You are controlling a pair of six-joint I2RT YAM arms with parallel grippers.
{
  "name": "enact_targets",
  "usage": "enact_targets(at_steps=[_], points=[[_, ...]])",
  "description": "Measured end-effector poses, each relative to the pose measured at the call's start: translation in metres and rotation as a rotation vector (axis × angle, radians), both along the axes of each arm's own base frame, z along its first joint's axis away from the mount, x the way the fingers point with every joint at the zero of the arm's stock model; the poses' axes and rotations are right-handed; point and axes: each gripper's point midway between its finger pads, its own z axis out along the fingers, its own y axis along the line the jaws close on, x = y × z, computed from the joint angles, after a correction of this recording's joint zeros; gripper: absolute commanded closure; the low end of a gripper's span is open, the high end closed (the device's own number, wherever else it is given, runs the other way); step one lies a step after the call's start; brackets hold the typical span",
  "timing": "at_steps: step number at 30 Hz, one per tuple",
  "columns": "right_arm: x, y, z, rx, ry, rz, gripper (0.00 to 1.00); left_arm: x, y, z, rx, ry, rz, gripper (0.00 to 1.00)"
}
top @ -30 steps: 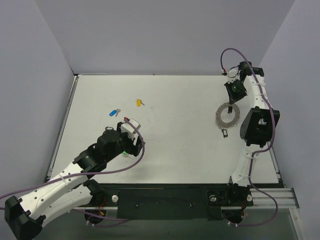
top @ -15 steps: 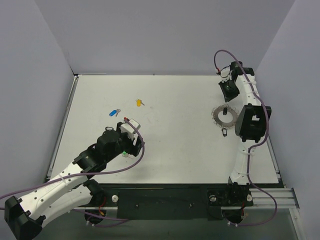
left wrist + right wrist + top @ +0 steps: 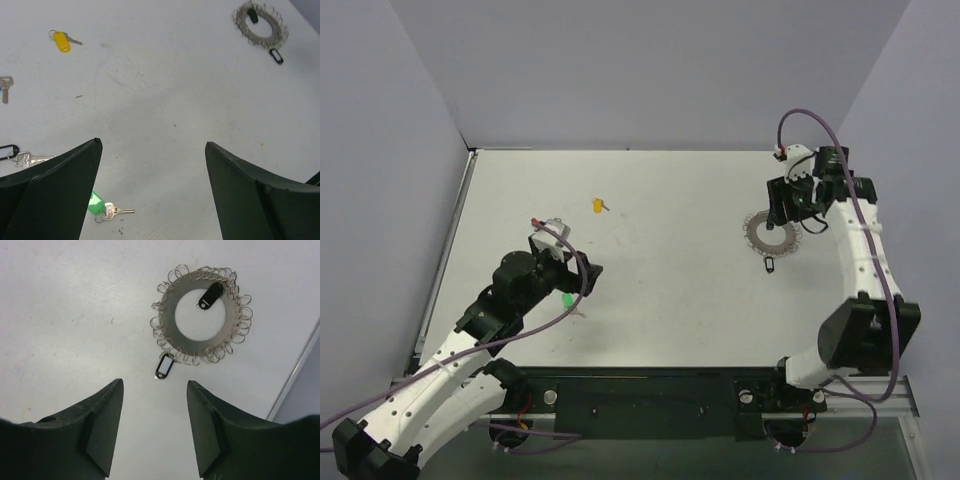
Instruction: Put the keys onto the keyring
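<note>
The right gripper (image 3: 155, 382), jaws apart and empty, is moving up and away from the keyring (image 3: 169, 315), while the wide-open left gripper (image 3: 152, 144) has the green key (image 3: 97, 205) beside its left jaw, seemingly its next pick.

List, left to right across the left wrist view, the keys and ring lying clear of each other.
yellow key → green key → keyring

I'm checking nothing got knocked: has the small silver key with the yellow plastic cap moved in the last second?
No. The yellow-capped silver key sits where it was, equally near the white table's back edge.
</note>
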Motion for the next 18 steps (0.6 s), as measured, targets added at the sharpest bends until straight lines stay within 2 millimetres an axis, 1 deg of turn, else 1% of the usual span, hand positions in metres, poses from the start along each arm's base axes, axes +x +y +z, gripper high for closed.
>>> enact_targets(at_steps=[1,2,5,6,8,11,13,15,18], points=[[-0.013,0.001,0.013,0.012,-0.047,-0.001,0.42,0.005,0.004,0.002,-0.042,0.019,0.023,0.05],[-0.026,0.003,0.027,0.025,-0.101,0.001,0.38,0.014,0.011,0.006,-0.090,0.042,0.067,0.05],[-0.059,0.002,0.059,0.072,-0.239,-0.019,0.27,0.040,0.041,0.016,-0.219,0.107,0.210,0.05],[-0.071,-0.002,0.068,0.090,-0.284,-0.038,0.20,0.045,0.049,0.021,-0.257,0.117,0.245,0.05],[-0.091,-0.009,0.083,0.138,-0.351,-0.099,0.19,0.051,0.060,0.034,-0.299,0.115,0.280,0.05],[-0.111,-0.020,0.096,0.197,-0.413,-0.207,0.18,0.049,0.061,0.053,-0.317,0.106,0.271,0.05],[-0.121,-0.023,0.101,0.233,-0.438,-0.273,0.17,0.045,0.060,0.065,-0.320,0.097,0.256,0.05],[-0.131,-0.022,0.107,0.265,-0.466,-0.335,0.16,0.038,0.061,0.072,-0.316,0.086,0.247,0.05],[-0.141,-0.021,0.117,0.302,-0.510,-0.424,0.16,0.026,0.063,0.076,-0.311,0.082,0.239,0.05]])
